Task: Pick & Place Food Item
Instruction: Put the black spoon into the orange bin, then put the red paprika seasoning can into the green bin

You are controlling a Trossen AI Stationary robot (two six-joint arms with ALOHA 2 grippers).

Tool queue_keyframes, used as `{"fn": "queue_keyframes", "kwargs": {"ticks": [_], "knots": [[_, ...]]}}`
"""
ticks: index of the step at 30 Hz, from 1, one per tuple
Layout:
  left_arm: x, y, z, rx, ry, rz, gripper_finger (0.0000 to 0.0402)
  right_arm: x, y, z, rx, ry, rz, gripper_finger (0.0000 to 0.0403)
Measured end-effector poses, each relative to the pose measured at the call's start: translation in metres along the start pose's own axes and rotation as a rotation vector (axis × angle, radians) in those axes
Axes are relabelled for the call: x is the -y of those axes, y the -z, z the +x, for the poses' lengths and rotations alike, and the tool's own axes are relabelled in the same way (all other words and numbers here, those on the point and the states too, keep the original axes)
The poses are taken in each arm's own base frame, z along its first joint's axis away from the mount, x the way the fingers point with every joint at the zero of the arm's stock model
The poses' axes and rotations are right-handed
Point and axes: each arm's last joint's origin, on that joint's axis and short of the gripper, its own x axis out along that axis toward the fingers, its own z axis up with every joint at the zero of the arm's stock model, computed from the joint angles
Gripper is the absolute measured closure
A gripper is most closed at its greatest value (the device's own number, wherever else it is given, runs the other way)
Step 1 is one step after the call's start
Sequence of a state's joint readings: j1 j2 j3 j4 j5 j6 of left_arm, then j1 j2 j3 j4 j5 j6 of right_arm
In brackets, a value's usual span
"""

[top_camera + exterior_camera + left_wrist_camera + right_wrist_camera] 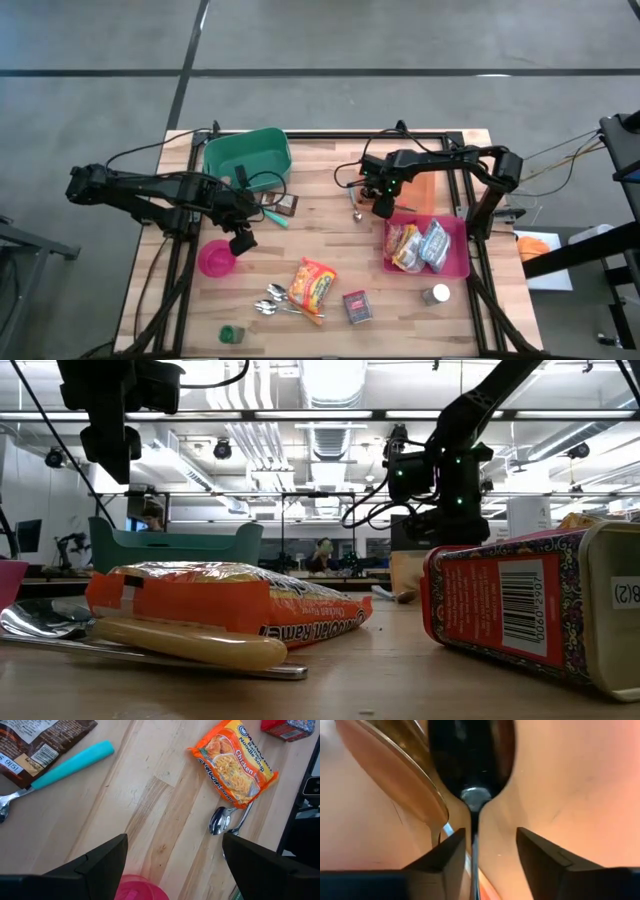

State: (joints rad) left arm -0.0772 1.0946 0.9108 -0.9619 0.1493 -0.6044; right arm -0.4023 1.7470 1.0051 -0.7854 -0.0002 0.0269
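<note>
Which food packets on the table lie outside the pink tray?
The orange noodle packet, lying on the bare wood near the spoons, and the brown packet by the green tub. The other packets sit together inside the pink tray on the right side.

Grey floor (420, 35) (dark seams), bright ceiling lights (330, 380).

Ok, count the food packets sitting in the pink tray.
3 that show, side by side in the pink tray: a red-orange packet toward the table's middle, a yellow-and-white one beside it, a blue-and-white packet toward the right edge. More may lie hidden beneath them.

Tub (247, 155) at table's (330, 230) back left, tray (455, 262) holding packets (420, 245) at right, noodle pack (313, 284) front centre beside spoons (275, 300).
</note>
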Motion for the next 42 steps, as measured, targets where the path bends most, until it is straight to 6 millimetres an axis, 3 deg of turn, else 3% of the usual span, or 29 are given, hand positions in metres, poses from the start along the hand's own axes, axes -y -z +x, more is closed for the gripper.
{"fn": "queue_keyframes", "kwargs": {"ticks": [4,9,14,19,29,42], "knots": [[0.000,0.000,0.000,0.000,0.000,0.000,0.0075,0.000,0.001,-0.003,0.006,0.003,0.021,0.0189],[0.000,0.000,0.000,0.000,0.000,-0.006,0.0075,0.002,0.007,-0.014,0.001,0.076,0.037,0.0180],[0.000,0.000,0.000,0.000,0.000,-0.007,0.0075,0.002,0.014,-0.037,0.059,0.075,0.114,0.0180],[0.000,0.000,0.000,0.005,-0.008,-0.022,0.0075,-0.003,0.026,-0.067,0.166,0.038,0.315,0.0180],[-0.003,-0.002,0.000,0.095,-0.093,-0.348,0.0075,-0.052,0.056,-0.112,0.330,-0.138,0.514,0.0180],[0.001,-0.012,-0.006,0.161,-0.021,-0.505,0.0075,-0.133,0.079,-0.109,0.264,-0.254,0.577,0.0180]]}}
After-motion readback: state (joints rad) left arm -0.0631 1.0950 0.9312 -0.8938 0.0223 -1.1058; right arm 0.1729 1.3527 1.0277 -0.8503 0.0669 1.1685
